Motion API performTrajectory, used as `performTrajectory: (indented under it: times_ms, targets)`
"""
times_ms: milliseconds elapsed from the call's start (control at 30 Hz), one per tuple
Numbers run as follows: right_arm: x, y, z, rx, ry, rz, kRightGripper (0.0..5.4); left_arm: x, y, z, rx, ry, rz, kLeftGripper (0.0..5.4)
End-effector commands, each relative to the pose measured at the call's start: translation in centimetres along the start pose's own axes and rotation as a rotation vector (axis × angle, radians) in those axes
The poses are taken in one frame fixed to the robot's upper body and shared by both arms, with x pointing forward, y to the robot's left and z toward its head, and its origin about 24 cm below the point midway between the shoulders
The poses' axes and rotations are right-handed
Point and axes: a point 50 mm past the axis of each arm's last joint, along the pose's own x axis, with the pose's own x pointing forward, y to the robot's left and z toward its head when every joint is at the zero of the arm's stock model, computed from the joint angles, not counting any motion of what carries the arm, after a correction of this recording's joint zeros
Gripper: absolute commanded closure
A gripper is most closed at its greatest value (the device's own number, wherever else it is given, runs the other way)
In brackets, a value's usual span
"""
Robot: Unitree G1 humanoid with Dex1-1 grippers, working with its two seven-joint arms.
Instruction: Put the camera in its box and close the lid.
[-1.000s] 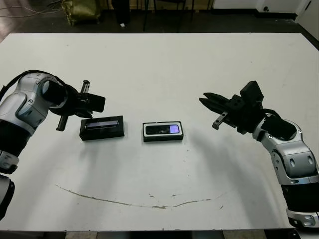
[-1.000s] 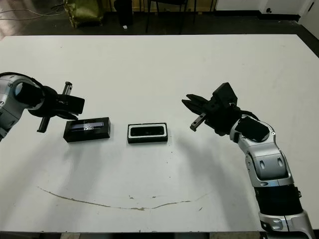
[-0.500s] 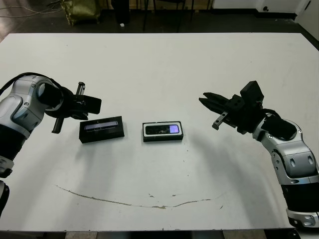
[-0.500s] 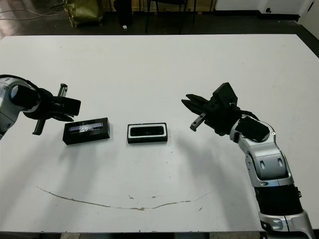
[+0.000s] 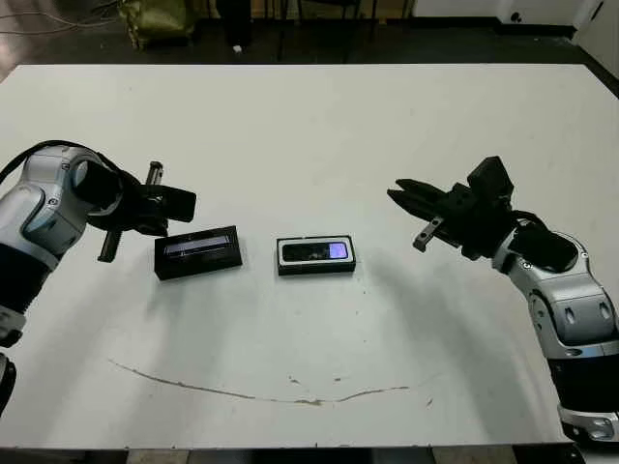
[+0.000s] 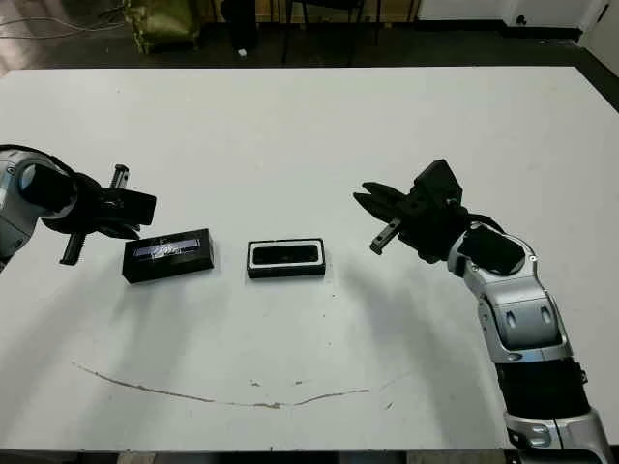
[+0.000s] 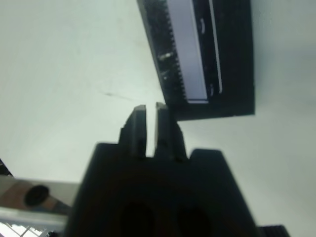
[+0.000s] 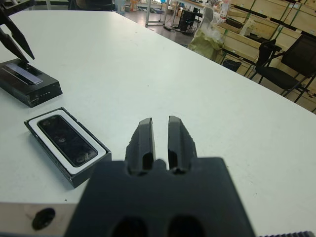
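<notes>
The camera, a slim black bar with a purplish spot at its right end, lies inside the white-lined box at the table's middle. To its left the lid, black with a pale strip, lies flat on the table, apart from the box. My left gripper hovers shut just above and behind the lid's left end, holding nothing. The left wrist view shows the lid just beyond the fingertips. My right gripper hangs shut and empty to the right of the box.
A thin brownish scuff line runs across the white table near its front edge. Chairs and a bag stand beyond the far edge. The lid and the left gripper's fingers also show in the right wrist view.
My left gripper has drawn back a little to the left, away from the lid. The right arm, box and camera have not moved, but the lid has turned slightly.
</notes>
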Motion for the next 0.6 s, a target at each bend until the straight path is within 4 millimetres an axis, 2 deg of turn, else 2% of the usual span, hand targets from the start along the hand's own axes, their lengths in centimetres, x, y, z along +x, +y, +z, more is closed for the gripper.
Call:
performTrajectory:
  times_ms: [33,600]
  targets:
    - [-0.24,-0.08,-0.6,0.014,0.024,-0.001,5.39,0.29,-0.69,-0.43,0.004,0.028,-0.04,5.4]
    - [-0.32,-0.07,-0.5,0.006,0.036,-0.013,5.39,0.4,-1.61,0.32,0.044,-0.001,-0.232,5.4]
